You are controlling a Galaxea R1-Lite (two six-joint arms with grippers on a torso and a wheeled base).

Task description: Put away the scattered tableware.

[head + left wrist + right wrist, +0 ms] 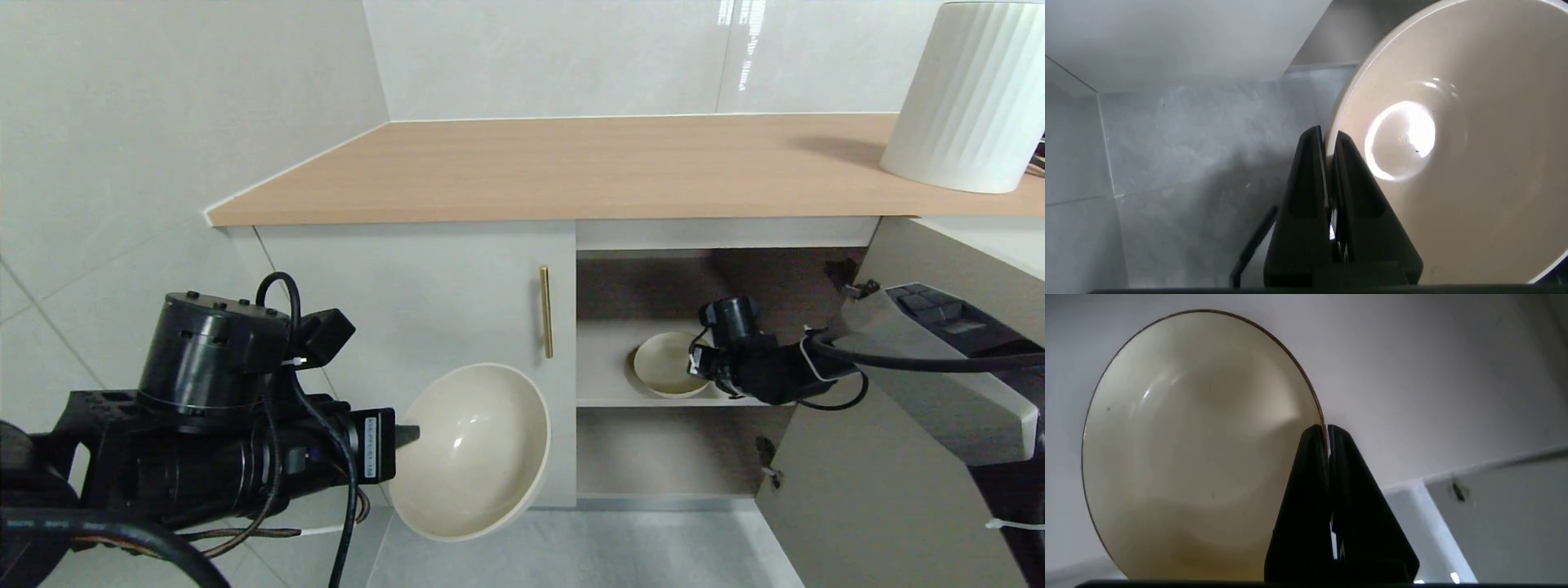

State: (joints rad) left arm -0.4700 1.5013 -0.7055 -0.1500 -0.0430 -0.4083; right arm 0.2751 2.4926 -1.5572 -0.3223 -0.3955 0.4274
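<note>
Left claw (408, 433) sits low in front of the closed cupboard door (457, 302), pinched shut on the rim of 1 cream bowl (482, 457), which hangs tilted on its side above the floor (588, 547). Farther off, the right claw (700, 363) reaches into the open cupboard, clamped on the edge of a shallow plate (663, 365) at the middle shelf (604, 359). A white ribbed container (971, 98) stands on the tabletop (571, 163).

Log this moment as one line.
left gripper: shut on bowl, outside cabinet | right gripper: shut on plate, at shelf
</note>
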